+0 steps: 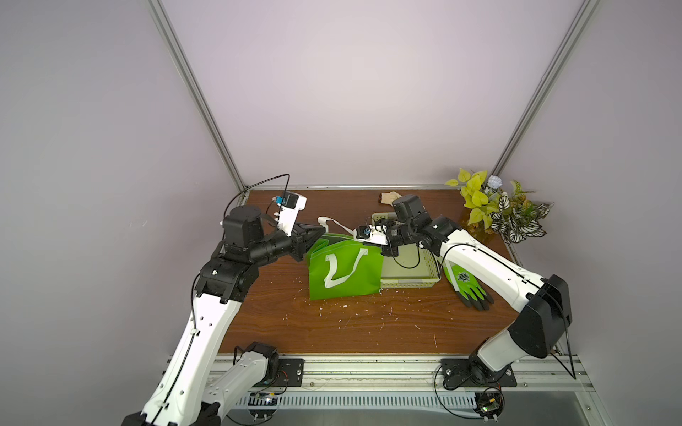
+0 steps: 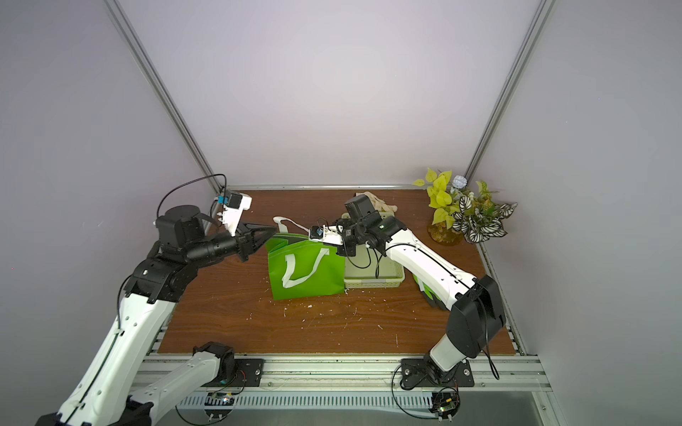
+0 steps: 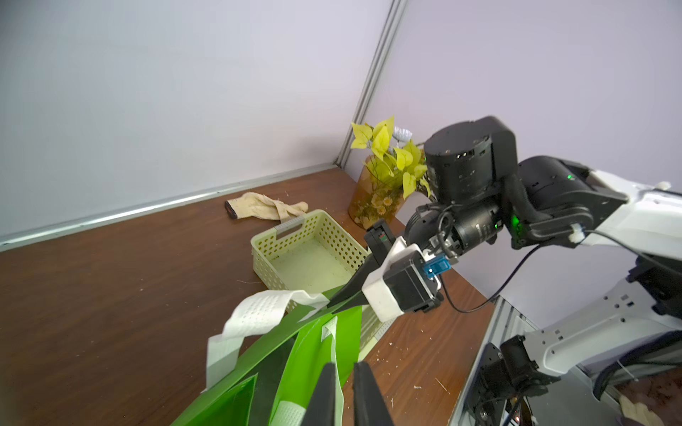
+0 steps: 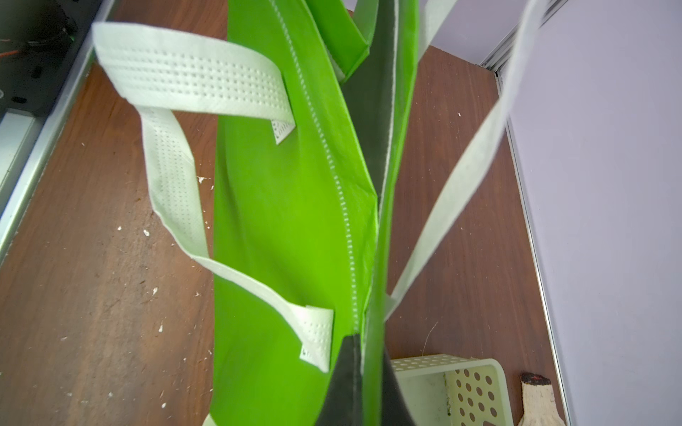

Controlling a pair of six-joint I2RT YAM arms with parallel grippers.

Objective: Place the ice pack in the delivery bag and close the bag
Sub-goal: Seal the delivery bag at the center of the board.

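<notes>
Bag-opening duty is what both arms look to be on right now. The delivery bag (image 1: 345, 273) stands upright in the middle of the desk (image 1: 369, 332), with its right end up against the pale perforated basket (image 1: 411, 283). Its mouth is squashed nearly flat, so from the right wrist view the inside is just a thin dark slit. That's why I'm holding it like this. My right hand (image 4: 369, 383) is clamped on the top rim at the basket end, one finger on each side of the green wall. My left hand (image 3: 346, 391) is at the opposite end of the rim, well above it. The fingers there are close together with a thin gap, and no fabric is pinched between them. My guess on the one-ended hold is that the fabric is floppy and won't stay open by itself, so something has to anchor one end before the walls can be worked apart. One white strap (image 1: 330, 269) hangs down the front face. The other strap (image 1: 328, 221) loops up off the back wall, and it looks like it could flop across the opening. As for the ice pack, I don't see it in any view: neither hand has it, and nothing in the visible part of the basket looks like one. The green work glove (image 1: 467, 286), the beige sock (image 3: 265, 208) by the back wall and the plant (image 1: 494, 210) in the corner all sit clear of the bag.
</notes>
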